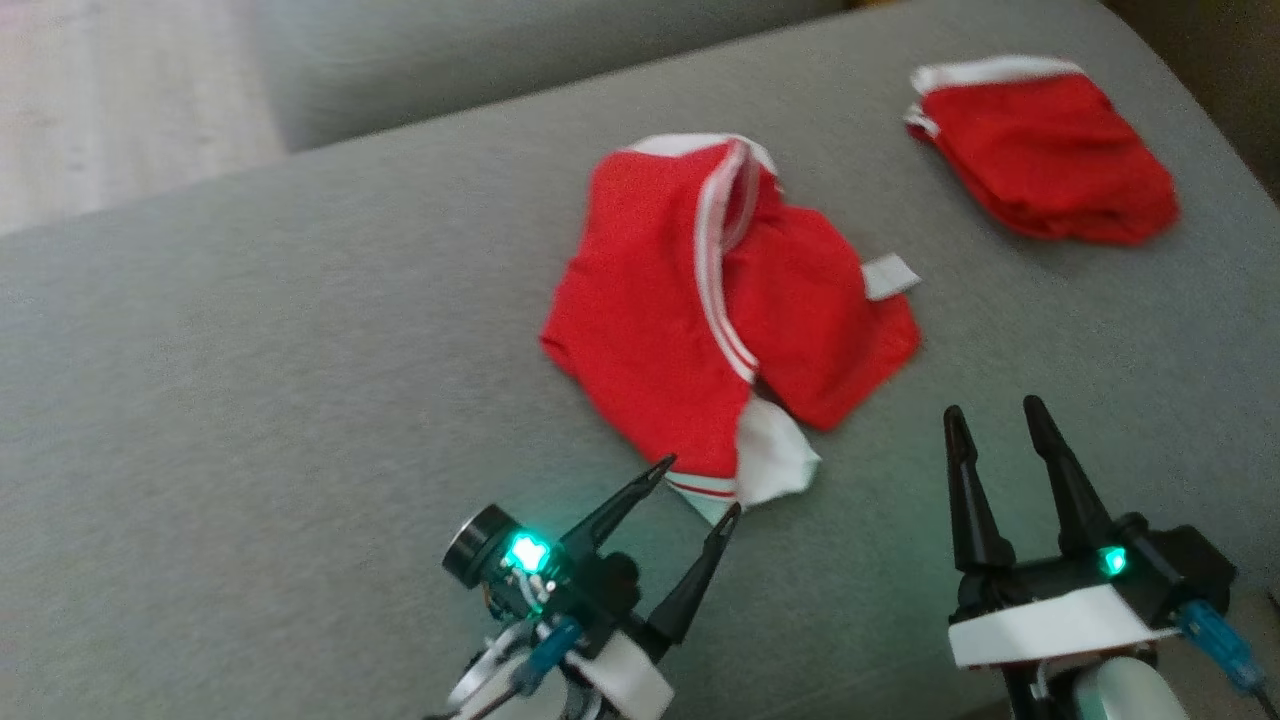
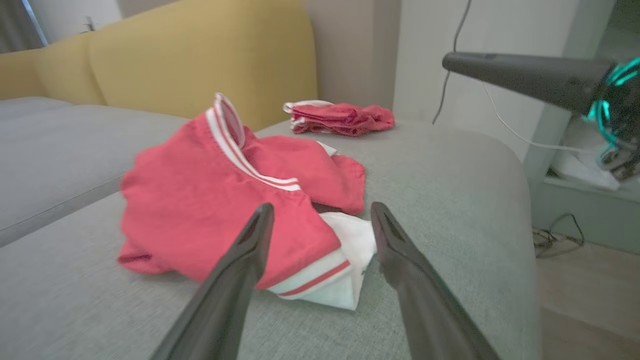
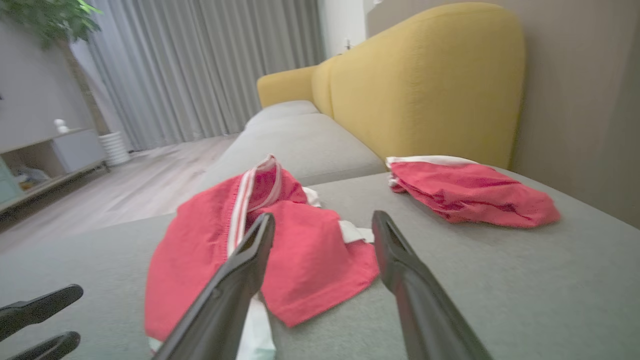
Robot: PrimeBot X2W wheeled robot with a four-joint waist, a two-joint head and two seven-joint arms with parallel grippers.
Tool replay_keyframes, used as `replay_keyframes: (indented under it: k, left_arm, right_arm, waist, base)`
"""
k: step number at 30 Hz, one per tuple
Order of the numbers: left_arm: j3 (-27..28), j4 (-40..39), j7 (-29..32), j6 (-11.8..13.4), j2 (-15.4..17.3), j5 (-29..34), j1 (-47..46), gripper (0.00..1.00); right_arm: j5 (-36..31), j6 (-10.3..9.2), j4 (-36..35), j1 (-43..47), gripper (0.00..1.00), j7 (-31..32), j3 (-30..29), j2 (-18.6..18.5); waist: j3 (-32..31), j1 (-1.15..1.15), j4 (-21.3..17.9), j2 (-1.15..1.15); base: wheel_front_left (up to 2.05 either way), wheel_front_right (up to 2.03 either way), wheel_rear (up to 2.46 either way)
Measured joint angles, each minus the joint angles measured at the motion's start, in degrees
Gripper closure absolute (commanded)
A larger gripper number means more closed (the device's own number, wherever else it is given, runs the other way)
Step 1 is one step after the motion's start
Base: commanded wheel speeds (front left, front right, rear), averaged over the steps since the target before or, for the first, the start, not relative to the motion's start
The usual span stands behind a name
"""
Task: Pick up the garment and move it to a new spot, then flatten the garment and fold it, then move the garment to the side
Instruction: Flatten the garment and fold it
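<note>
- Red garment (image 1: 700, 310) lies crumpled on the grey sofa seat (image 1: 250, 420), about mid-cushion, not flattened.
- White-and-red striped band runs down its middle, with 1 loop of the band standing up at the far end. A white hem corner pokes out at the near edge, toward the robot. Small white tag (image 1: 890, 276) sits on its right side.
- Left gripper (image 1: 700, 485): 2 fingers spread wide, nothing between them. The tips sit on either side of the white hem corner, very close to it; I cannot tell whether they touch the fabric.
- Right gripper (image 1: 993, 407): fingers apart, empty, over bare cushion just beside the garment's near right edge, clear of the cloth.
- 2nd red garment (image 1: 1045, 155), white-trimmed and folded into a neat stack, rests at the far right of the same cushion. It is well apart from the crumpled one and close to the yellow backrest (image 3: 425, 80).
- Beyond the sofa: grey curtains (image 3: 200, 65), pale wood floor (image 3: 140, 185).
</note>
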Motion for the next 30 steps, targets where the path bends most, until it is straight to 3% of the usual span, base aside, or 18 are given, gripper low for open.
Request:
replay_keyframes:
  k: [6,11,14,15,16,21,26,30]
  left_arm:
    - [-5.75,9.04,0.00,4.08,-0.04,-1.98,-6.73,0.00]
    - [-7.15,17.77,1.64,9.34,-0.19,-3.23,-10.38,0.00]
    - [-7.32,21.27,1.63,10.73,-0.45,-4.49,-11.93,0.00]
    - [-7.46,22.31,1.52,10.87,-0.62,-4.66,-12.48,0.82]
    - [-7.43,22.98,1.49,10.79,-0.75,-5.66,-12.96,1.00]
    - [-7.75,23.13,0.66,7.16,-0.66,-10.25,-14.73,1.00]
    - [-9.68,12.03,0.42,2.66,-0.26,-15.72,-15.38,1.00]
    - [-10.36,5.81,0.42,2.24,-0.32,-16.91,-23.32,1.00]
  right_arm:
    - [0.67,0.01,-0.02,-0.35,0.00,0.00,0.65,0.00]
    - [1.36,0.00,-0.37,-0.59,0.00,0.00,1.46,0.00]
    - [1.47,0.00,-0.43,-0.68,0.00,0.00,1.53,0.00]
    - [1.61,0.00,-0.48,-0.74,0.00,0.00,1.56,0.00]
    - [1.61,0.00,-0.52,-0.90,0.00,0.00,1.65,0.00]
    - [1.58,0.01,-0.66,-1.87,0.00,0.00,1.67,0.00]
    - [1.47,0.00,0.09,-1.37,0.00,0.00,1.89,0.00]
    - [1.83,0.00,0.30,-1.34,0.00,0.00,3.54,0.00]
  waist:
    - [3.41,0.00,-5.25,0.00]
    - [5.67,0.00,-8.18,0.00]
    - [6.51,-0.01,-9.18,0.00]
    - [6.69,-0.01,-9.36,0.00]
    - [6.80,-0.02,-9.49,0.00]
    - [5.69,-0.01,-9.22,0.00]
    - [2.82,-0.01,-8.27,0.00]
    - [-0.28,-0.02,-7.79,0.00]
  base:
    - [0.00,0.00,0.00]
    - [0.00,0.00,0.00]
    - [0.00,0.00,0.00]
    - [0.00,0.00,0.00]
    - [0.00,0.00,0.00]
    - [0.00,0.00,0.00]
    - [0.00,0.00,0.00]
    - [0.00,0.00,0.00]
